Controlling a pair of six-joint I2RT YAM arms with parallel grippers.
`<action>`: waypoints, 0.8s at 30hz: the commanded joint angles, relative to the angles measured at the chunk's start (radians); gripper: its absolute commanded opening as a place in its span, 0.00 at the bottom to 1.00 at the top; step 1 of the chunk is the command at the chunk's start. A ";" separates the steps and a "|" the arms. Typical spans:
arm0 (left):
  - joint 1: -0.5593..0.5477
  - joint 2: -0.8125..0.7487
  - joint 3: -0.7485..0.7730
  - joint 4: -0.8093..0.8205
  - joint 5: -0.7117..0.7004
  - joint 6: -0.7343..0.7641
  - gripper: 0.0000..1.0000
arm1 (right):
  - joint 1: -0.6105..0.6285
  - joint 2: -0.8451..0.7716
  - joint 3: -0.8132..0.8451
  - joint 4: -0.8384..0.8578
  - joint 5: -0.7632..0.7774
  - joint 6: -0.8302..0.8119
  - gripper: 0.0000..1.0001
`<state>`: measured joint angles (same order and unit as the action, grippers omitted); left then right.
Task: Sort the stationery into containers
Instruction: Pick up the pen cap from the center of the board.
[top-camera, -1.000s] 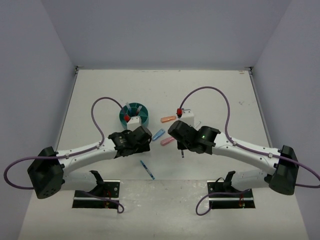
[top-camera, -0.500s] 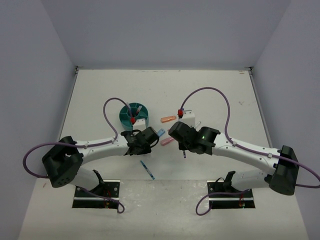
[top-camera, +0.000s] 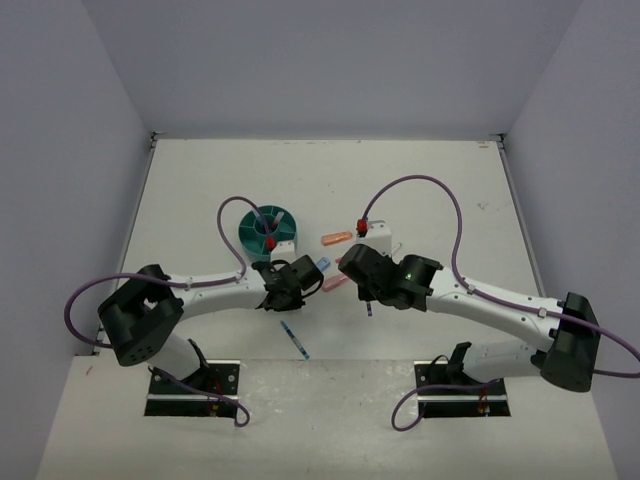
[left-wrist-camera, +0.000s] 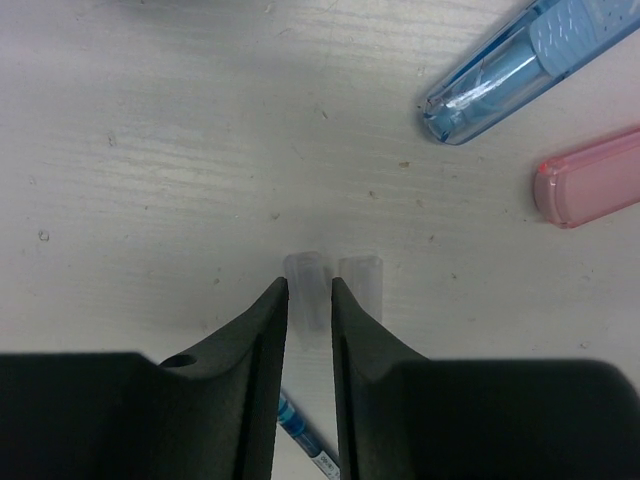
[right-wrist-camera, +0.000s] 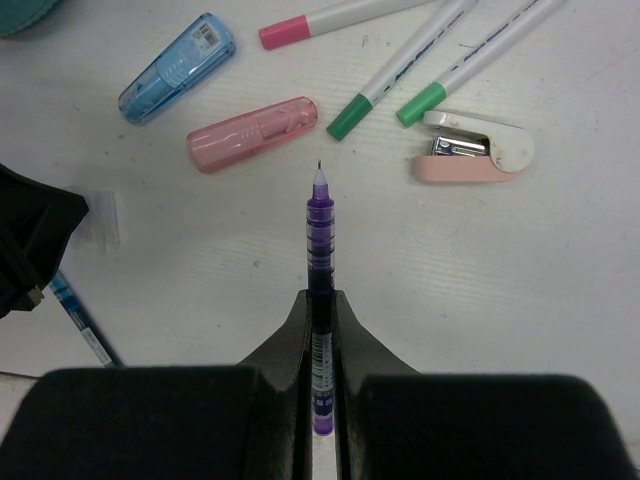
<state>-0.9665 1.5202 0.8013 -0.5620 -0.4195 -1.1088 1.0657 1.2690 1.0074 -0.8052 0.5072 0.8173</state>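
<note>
The teal round organizer (top-camera: 266, 228) stands at the table's middle left with a few items in it. My left gripper (top-camera: 306, 288) (left-wrist-camera: 310, 285) is low at the table with its jaws a narrow gap apart and closing around a small clear case. Ahead of it on the right lie a light-blue marker (left-wrist-camera: 520, 60) (top-camera: 322, 264) and a pink marker (left-wrist-camera: 590, 190) (top-camera: 335, 284). A thin blue pen (left-wrist-camera: 305, 445) (top-camera: 295, 340) lies behind the fingers. My right gripper (right-wrist-camera: 320, 295) (top-camera: 368, 300) is shut on a purple pen (right-wrist-camera: 320, 225), tip pointing forward.
In the right wrist view, a pink-capped white pen (right-wrist-camera: 330, 20), two green-capped white pens (right-wrist-camera: 400, 75) and a white-and-pink stapler (right-wrist-camera: 475, 148) lie beyond the purple pen. An orange marker (top-camera: 337, 238) lies right of the organizer. Walls close the table's left, back and right.
The left arm has folded in and its gripper has shifted right toward the markers, with its jaws narrowing. The right arm and its purple pen have stayed put.
</note>
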 joint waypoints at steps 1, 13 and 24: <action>-0.015 0.000 0.021 0.021 -0.016 -0.033 0.25 | 0.001 -0.025 -0.007 0.027 0.034 -0.004 0.00; -0.015 0.056 0.000 0.024 -0.002 -0.040 0.27 | 0.001 -0.035 -0.017 0.054 0.007 -0.016 0.00; -0.015 -0.081 0.042 -0.040 -0.086 -0.027 0.00 | 0.000 -0.190 -0.171 0.347 -0.129 -0.115 0.00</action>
<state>-0.9779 1.5265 0.8043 -0.5502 -0.4232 -1.1172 1.0657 1.1832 0.9054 -0.6454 0.4488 0.7619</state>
